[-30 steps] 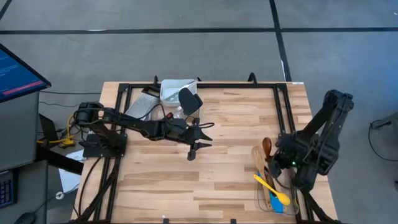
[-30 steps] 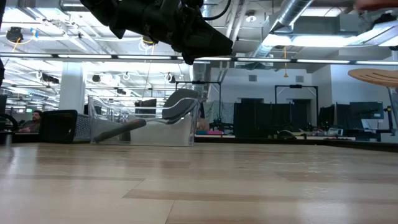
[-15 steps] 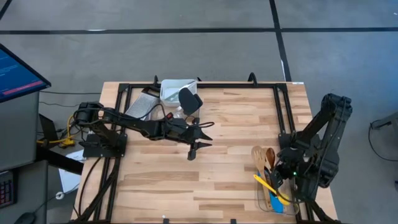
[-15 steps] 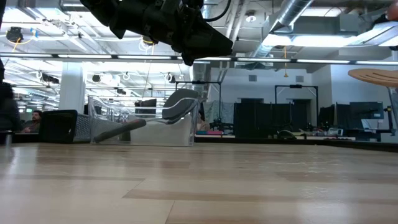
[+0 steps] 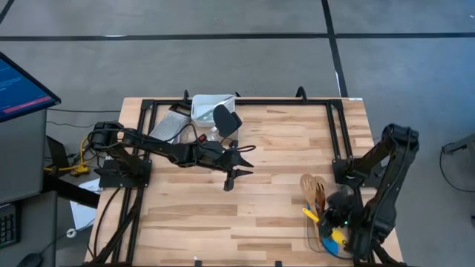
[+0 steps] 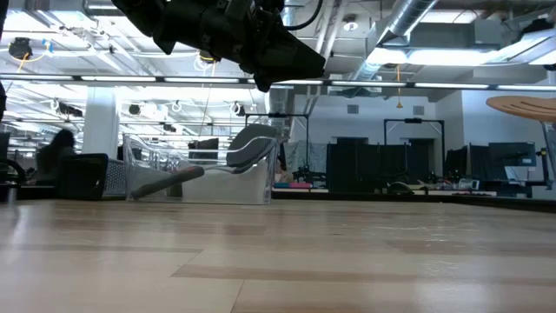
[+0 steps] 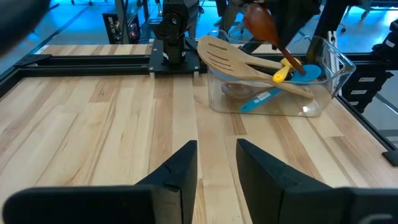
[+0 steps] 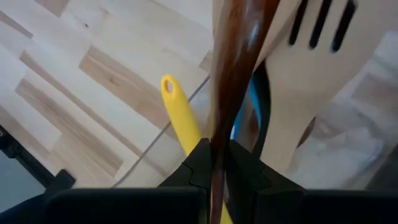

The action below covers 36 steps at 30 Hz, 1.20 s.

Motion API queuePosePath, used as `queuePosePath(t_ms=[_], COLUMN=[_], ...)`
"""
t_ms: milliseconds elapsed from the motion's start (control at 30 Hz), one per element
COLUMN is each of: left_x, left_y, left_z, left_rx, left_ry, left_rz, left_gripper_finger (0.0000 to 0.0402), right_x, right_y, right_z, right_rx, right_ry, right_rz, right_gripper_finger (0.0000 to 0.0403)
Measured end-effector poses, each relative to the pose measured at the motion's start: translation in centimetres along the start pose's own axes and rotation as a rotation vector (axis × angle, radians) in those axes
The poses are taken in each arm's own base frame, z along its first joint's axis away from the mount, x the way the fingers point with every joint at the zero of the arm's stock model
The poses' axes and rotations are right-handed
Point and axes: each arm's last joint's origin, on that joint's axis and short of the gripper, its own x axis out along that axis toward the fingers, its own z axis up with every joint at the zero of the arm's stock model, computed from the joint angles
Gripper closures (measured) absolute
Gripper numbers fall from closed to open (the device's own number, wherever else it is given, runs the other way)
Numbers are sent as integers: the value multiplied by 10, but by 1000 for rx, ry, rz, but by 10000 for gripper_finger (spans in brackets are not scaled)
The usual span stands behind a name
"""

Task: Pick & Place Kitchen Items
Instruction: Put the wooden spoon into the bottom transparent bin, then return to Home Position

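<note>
R fingers point(image 8: 219, 163) clamping dark wooden spoon point(image 8: 239, 56) handle

dark wooden spoon point(image 8: 233, 68): handle clamped, bowl up over tub | slotted wooden turner point(image 7: 239, 57): leaning across tub rim | yellow spoon point(image 8: 181, 121): lying in tub | blue spoon point(image 7: 261, 99): tub bottom | black spatula point(image 5: 226, 119): far tub

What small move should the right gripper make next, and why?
Probably lift a little. The right gripper is shut on the dark wooden spoon, which is held up over other utensils in the clear tub.
</note>
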Motion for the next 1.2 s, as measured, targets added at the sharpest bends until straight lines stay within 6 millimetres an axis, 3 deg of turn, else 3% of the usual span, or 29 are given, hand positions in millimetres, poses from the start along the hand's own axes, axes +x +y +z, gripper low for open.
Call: queuePosePath(t_ms=[300, 533, 667, 867, 1067, 1200], left_x=[0, 0, 0, 0, 0, 0], left_y=[0, 0, 0, 0, 0, 0], left_z=[0, 0, 0, 0, 0, 0], left_rx=[0, 0, 0, 0, 0, 0], left_ry=[-2, -3, -3, -4, -3, -3], left_rz=[0, 0, 0, 0, 0, 0], left_gripper_finger=[305, 305, 305, 305, 305, 305], right_x=[9, 9, 8, -5, -21, -25], right_y=[4, 4, 4, 2, -4, -5], right_z=[-11, -9, -5, 18, 55, 76], right_rx=[-9, -48, -55, -61, -145, -283], right_ry=[10, 11, 43, 110, 127, 36], right_rz=[-19, -32, -53, -14, 85, 145], right_gripper_finger=[379, 296, 268, 267, 302, 328])
